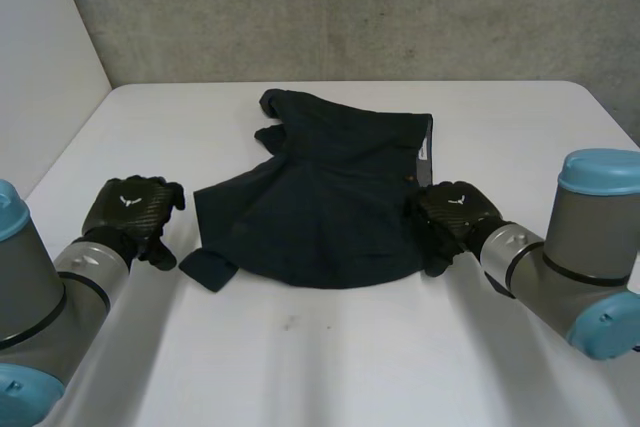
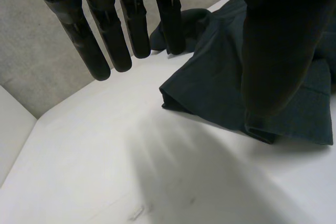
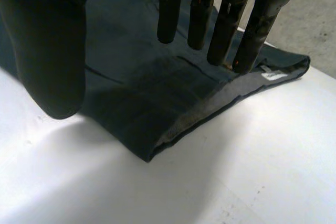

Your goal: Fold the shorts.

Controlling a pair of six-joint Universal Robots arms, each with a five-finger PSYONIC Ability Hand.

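a plain white table (image 1: 330,357) with a smooth top; a pair of dark navy cloth shorts (image 1: 325,197) lies rumpled at its middle

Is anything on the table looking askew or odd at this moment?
Yes. The shorts lie skewed and rumpled, not flat: one leg bunches toward the far side, and a corner near the left hand is folded over.

One pair of dark shorts (image 1: 320,197) lies on one white table (image 1: 330,357). Two arms reach in, the left arm (image 1: 40,297) and the right arm (image 1: 585,247). Each ends in one black hand, making two hands. In the head view the left hand (image 1: 130,209) sits at the shorts' eight o'clock and the right hand (image 1: 452,215) at their three o'clock. One white label (image 3: 273,75) shows on the shorts.
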